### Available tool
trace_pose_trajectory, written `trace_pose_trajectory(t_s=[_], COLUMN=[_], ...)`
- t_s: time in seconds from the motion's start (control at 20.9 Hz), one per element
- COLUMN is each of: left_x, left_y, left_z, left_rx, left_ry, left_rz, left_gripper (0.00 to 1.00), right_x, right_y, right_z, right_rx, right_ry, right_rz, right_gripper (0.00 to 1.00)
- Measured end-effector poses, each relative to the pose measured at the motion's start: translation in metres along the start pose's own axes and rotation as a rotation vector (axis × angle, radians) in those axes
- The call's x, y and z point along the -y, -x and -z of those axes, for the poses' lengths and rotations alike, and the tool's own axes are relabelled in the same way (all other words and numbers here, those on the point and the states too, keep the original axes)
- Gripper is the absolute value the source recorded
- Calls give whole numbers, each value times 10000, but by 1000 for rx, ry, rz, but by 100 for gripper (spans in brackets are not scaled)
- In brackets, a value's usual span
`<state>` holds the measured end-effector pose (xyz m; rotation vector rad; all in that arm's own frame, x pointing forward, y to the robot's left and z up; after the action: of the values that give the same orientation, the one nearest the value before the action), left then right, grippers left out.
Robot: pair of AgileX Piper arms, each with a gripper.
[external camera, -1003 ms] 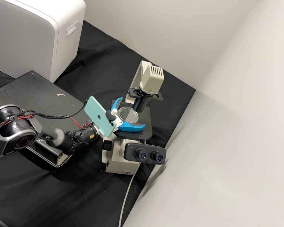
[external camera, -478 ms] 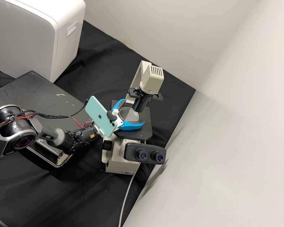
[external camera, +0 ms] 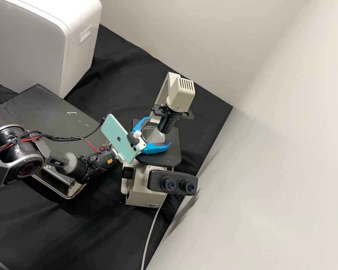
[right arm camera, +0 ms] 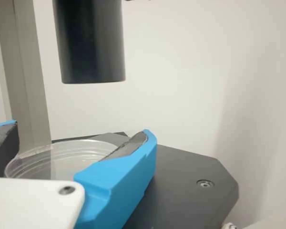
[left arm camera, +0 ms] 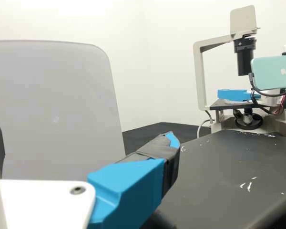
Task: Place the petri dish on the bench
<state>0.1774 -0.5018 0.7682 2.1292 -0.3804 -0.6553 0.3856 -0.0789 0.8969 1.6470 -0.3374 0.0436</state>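
Note:
A clear petri dish (external camera: 153, 134) lies on the black stage (external camera: 172, 155) of a beige microscope, just under its dark condenser tube (right arm camera: 88, 40). My right gripper (external camera: 160, 132) comes in from the left at stage height. Its blue fingers (external camera: 156, 148) hug the dish on both sides, shut on it. In the right wrist view the dish (right arm camera: 62, 157) fills the gap of the right gripper (right arm camera: 78, 133), rim against the finger pads (right arm camera: 128, 148). My left gripper (left arm camera: 71, 152) stands open and holds nothing, low over the dark plate (left arm camera: 229, 171), facing the white box (left arm camera: 52, 105).
A white box (external camera: 37, 41) stands at the back left, with a dark glossy plate (external camera: 33, 108) in front of it. The microscope's eyepieces (external camera: 174, 183) jut toward the bench's front. A pale wall (external camera: 281, 150) runs close along the right. Black cloth (external camera: 82, 225) lies open at the front.
The right gripper's fingers have drawn together around the petri dish on the stage. The arm itself has barely shifted.

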Motion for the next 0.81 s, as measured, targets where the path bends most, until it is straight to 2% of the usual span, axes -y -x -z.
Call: trace_pose_trajectory(t_s=[0.29, 0.43, 0.62, 0.81], left_x=[0, 0, 0, 0], left_y=[0, 0, 0, 0], left_z=[0, 0, 0, 0], left_rx=[0, 0, 0, 0], left_ry=[0, 0, 0, 0], left_rz=[0, 0, 0, 0], left_gripper=[100, 100, 100, 100], right_x=[4, 51, 109, 185], right_y=[-5, 22, 104, 261], right_z=[9, 22, 92, 190], right_rx=[-7, -11, -31, -45], right_ry=[-8, -9, -1, -15], right_rz=[7, 18, 43, 75], right_gripper=[0, 0, 0, 0])
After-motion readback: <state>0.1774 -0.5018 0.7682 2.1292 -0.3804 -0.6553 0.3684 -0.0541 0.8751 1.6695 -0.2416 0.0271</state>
